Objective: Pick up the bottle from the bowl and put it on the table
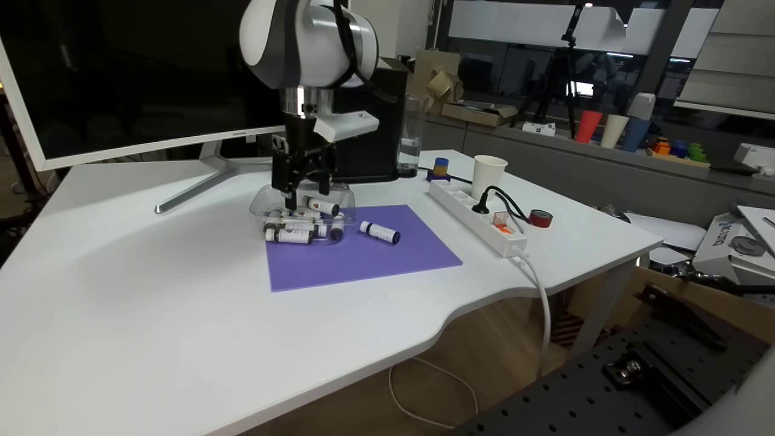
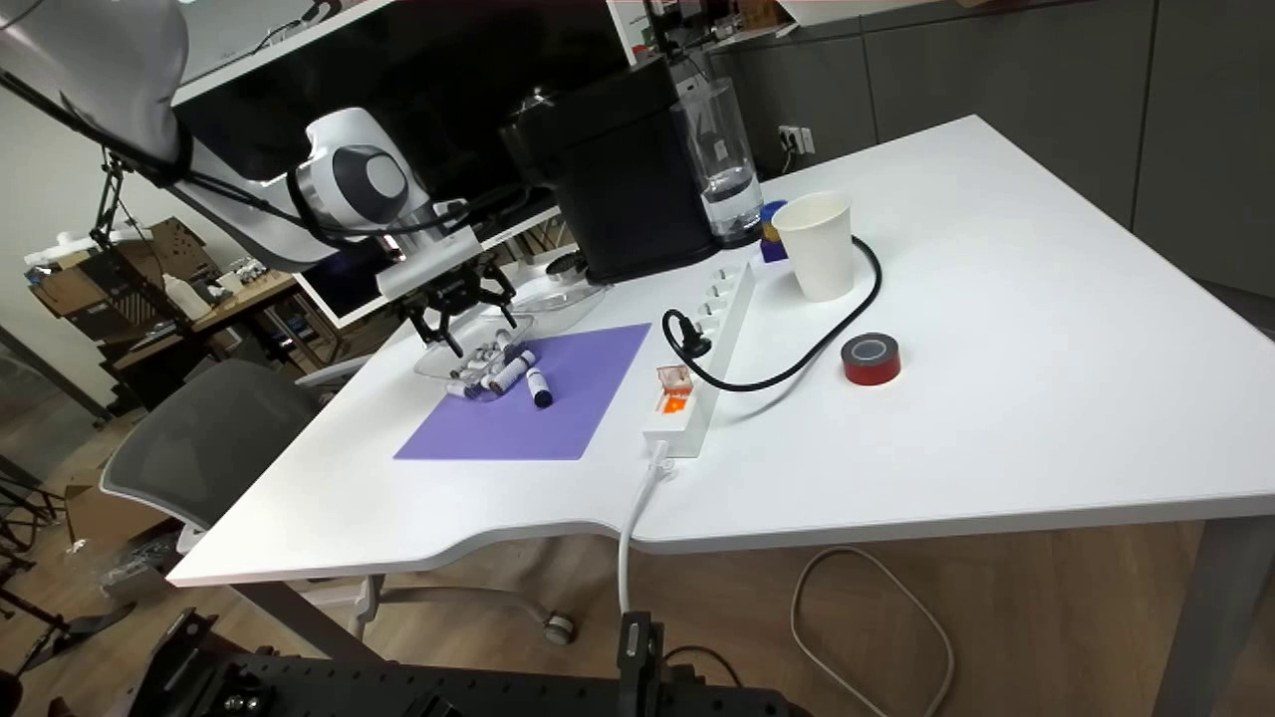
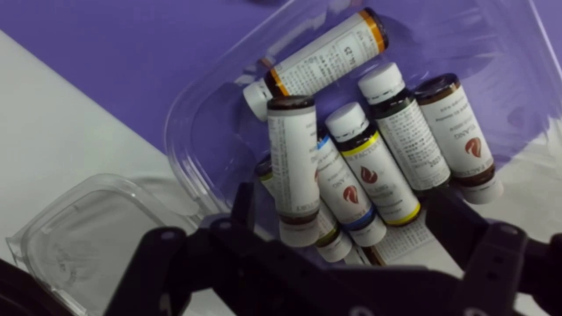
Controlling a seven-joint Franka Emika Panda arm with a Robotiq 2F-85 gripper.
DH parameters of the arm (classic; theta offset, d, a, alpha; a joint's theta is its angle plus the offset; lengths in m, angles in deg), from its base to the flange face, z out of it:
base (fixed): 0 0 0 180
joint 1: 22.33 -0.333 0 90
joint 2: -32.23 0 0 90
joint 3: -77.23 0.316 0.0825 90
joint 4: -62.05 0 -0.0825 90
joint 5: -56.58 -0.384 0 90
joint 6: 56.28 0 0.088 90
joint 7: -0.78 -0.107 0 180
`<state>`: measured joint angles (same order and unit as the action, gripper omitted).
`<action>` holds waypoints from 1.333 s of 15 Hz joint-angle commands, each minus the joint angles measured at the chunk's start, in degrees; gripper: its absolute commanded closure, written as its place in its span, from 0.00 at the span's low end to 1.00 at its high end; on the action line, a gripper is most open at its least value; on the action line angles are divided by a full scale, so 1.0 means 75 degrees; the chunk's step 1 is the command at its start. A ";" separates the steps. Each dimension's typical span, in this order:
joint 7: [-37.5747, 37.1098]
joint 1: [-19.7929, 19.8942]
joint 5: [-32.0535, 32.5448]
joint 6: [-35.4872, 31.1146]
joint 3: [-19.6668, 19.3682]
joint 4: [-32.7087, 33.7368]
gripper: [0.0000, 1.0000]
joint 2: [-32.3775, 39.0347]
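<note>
The bowl (image 1: 260,204) is a clear plastic dish, partly on the purple mat; it also shows in an exterior view (image 2: 430,366) and the wrist view (image 3: 172,131). Several small white-labelled bottles with white caps lie piled in it. A grey-banded bottle (image 3: 293,162) lies on top, beside blue-banded (image 3: 347,188) and yellow-banded (image 3: 380,175) ones. My gripper (image 1: 309,192) is over the bowl, open, pointing down. In the wrist view its fingers (image 3: 344,210) stand apart on either side of several bottles, holding none. The white table (image 1: 151,315) lies under everything.
One bottle (image 1: 380,232) lies on the purple mat (image 1: 363,269) outside the bowl. A clear plastic lid (image 3: 88,237) is beside the bowl. A white power strip (image 2: 702,349), paper cup (image 2: 817,244) and red tape roll (image 2: 871,358) stand to one side. A monitor (image 1: 133,79) stands behind.
</note>
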<state>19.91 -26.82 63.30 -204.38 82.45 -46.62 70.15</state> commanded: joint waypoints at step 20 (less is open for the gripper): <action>-0.0148 0.0506 -0.0459 0.0499 0.0269 -0.0507 0.93 -0.0855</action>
<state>19.79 -25.20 61.43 -202.66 83.37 -46.08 69.91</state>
